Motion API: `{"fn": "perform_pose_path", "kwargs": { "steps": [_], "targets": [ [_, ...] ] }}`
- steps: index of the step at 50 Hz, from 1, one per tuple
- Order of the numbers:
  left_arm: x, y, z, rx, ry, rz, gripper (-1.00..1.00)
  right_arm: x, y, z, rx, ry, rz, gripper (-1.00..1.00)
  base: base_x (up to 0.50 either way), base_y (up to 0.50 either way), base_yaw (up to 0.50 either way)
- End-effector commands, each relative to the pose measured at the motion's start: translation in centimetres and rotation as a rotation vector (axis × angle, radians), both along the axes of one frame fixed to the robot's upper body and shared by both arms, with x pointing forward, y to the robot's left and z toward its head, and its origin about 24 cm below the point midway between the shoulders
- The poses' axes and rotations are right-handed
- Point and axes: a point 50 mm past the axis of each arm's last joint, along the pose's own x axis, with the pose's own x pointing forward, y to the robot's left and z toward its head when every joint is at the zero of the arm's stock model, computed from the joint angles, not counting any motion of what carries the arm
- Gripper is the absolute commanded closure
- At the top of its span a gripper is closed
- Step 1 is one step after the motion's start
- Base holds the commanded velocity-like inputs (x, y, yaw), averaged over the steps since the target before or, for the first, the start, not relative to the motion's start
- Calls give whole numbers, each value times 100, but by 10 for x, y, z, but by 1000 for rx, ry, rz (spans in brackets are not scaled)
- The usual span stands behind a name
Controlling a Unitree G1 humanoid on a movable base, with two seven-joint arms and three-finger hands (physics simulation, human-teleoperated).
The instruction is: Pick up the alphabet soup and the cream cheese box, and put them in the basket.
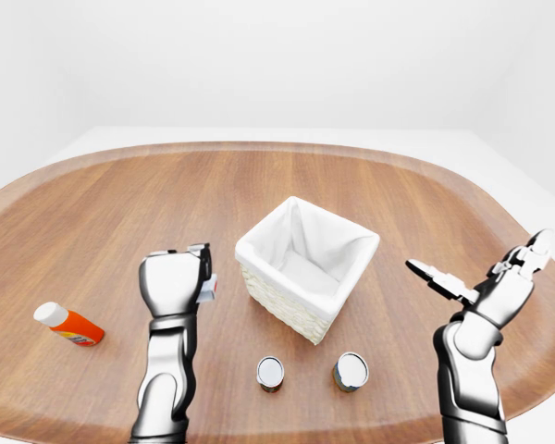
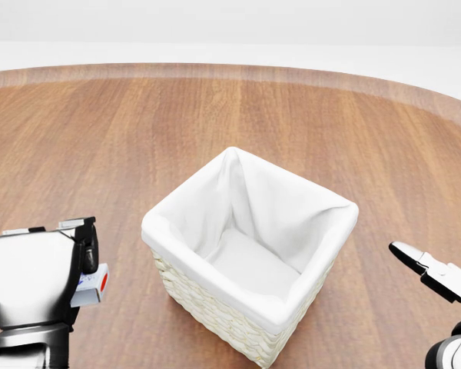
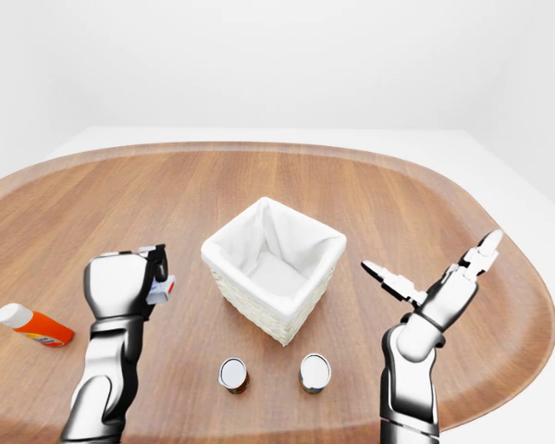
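Left hand [image 2: 42, 280] clenched round cream cheese box [image 2: 92, 286], raised beside empty basket [image 2: 250, 254] at table [image 1: 111, 213] centre; right hand [image 1: 499, 282] splayed, holding nothing; two cans [image 1: 270, 373] near table's bottom edge

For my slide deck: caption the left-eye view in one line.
Left hand holds a small box beside the empty lined basket; right hand open; two cans wait below.
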Motion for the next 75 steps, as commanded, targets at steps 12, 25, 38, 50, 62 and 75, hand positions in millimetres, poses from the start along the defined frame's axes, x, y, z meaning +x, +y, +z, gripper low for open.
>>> {"fn": "perform_pose_path", "kwargs": {
  "steps": [12,25,38,50,62,75],
  "targets": [
    [26,-38,64,122,-91,-70,100,1,0,0,-2,4,1,-100,0,0,0],
    [41,-59,67,145,-85,-116,100,2,-1,-2,3,12,1,-100,0,0,0],
    [43,-74,69,159,-85,-147,100,2,-1,-2,2,10,2,-100,0,0,0],
    [57,-107,86,178,-78,-215,100,0,0,-1,3,3,2,-100,0,0,0],
    [62,-116,96,197,-85,-226,100,1,0,-1,3,6,1,-100,0,0,0],
    [91,-137,85,205,-29,-298,100,0,0,-1,3,3,1,-100,0,0,0]
  ]
}}
